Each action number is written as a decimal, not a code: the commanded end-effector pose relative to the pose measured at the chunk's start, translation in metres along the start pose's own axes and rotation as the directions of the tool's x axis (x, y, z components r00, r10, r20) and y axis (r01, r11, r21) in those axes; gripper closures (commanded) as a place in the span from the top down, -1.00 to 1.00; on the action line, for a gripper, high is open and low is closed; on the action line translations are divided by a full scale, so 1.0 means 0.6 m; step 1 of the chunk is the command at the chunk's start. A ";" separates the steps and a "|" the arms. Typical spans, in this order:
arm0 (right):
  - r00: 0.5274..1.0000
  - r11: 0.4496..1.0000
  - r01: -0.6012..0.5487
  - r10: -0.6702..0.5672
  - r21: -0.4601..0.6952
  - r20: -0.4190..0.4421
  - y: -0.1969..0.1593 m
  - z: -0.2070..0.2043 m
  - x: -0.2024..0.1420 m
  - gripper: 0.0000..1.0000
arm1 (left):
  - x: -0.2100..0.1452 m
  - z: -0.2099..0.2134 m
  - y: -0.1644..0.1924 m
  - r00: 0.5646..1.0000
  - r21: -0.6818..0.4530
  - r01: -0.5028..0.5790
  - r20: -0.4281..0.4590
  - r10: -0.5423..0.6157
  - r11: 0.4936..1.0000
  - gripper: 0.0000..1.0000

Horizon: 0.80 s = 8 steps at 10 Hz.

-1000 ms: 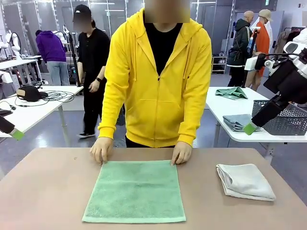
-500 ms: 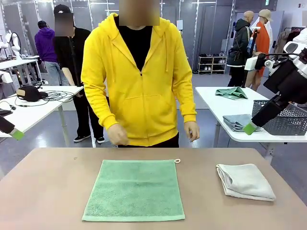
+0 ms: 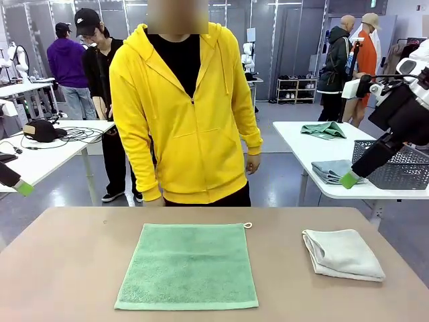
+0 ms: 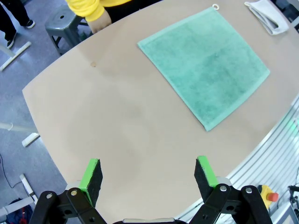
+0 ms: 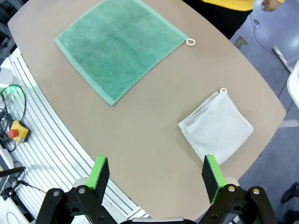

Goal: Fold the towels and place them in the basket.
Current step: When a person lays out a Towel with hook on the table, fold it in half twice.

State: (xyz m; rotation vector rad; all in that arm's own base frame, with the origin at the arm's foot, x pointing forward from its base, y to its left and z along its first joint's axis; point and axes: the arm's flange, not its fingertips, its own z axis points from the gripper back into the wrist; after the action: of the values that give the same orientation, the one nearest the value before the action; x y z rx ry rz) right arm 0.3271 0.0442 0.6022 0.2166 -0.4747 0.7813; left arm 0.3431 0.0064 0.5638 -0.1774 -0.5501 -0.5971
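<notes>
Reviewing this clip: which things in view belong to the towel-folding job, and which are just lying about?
Job: green towel, spread flat on the table; off-white towel, folded, beside it; probably also the mesh basket, grey-blue towel and green cloth on the neighbouring white table.
Lying about: black device with cables on the left table; low shelf far back.

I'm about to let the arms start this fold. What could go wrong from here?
1. The green towel lies flat on the table, so a pinch may miss its edge or scrape the surface.
2. The folded off-white towel sits near the table's edge; a careless reach could push it off.
3. The person stands close to the far side.
</notes>
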 end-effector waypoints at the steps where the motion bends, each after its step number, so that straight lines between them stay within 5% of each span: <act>1: 1.000 1.000 0.004 -0.004 -0.003 0.000 -0.004 0.002 0.005 1.00 | 0.001 0.002 0.001 1.000 -0.001 0.002 0.002 -0.002 1.000 1.00; 3: 1.000 1.000 0.000 0.000 0.000 0.000 0.000 0.000 0.000 1.00 | 0.000 0.000 0.000 1.000 0.000 0.000 0.000 0.000 1.000 1.00; 4: 0.993 0.994 -0.108 0.108 0.002 -0.043 0.040 0.004 0.015 1.00 | 0.007 0.003 -0.036 0.985 0.011 0.167 -0.048 -0.166 0.986 1.00; 6: 0.905 0.912 -0.401 0.408 0.082 -0.116 0.143 -0.031 0.039 1.00 | 0.019 -0.018 -0.131 0.902 -0.081 0.422 -0.062 -0.427 0.903 1.00; 8: 0.817 0.836 -0.528 0.548 0.150 -0.181 0.218 -0.078 0.047 1.00 | 0.006 -0.051 -0.203 0.817 -0.171 0.554 -0.077 -0.572 0.815 1.00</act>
State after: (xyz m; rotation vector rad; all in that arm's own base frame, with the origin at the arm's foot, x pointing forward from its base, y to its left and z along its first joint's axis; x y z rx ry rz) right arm 0.2623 0.1664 0.5879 0.1296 -0.3091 1.2812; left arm 0.2957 -0.1047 0.5491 -0.1044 -0.4484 -1.1320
